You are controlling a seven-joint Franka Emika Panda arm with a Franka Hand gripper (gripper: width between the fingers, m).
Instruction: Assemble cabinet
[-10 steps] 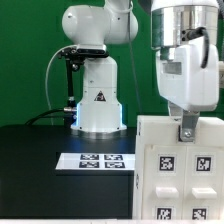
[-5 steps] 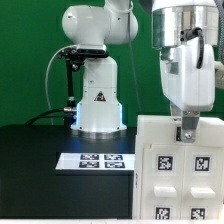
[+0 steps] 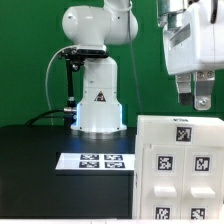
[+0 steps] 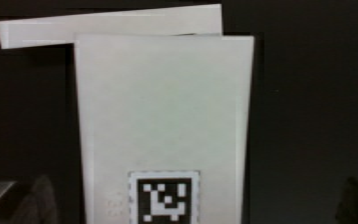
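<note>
The cabinet (image 3: 180, 162) is a matte white box with several black-and-white tags on its face, standing at the exterior view's lower right. My gripper (image 3: 194, 98) hangs just above its top edge, apart from it, open and empty. In the wrist view the cabinet's narrow white surface (image 4: 167, 100) fills the middle, with one tag (image 4: 165, 197) on it. My gripper (image 4: 188, 205) straddles that tag, its dark fingers only faint at the picture's sides. A second white slab (image 4: 105, 27) shows beyond the box; I cannot tell what it is.
The marker board (image 3: 95, 160) lies flat on the black table in front of the robot base (image 3: 98, 100). A black stand with a cable (image 3: 66, 75) is beside the base. A green backdrop is behind.
My gripper has risen off the cabinet's top edge, where its fingers reached down before, and now hangs higher, a little to the exterior view's right. The cabinet has shifted slightly to the left.
</note>
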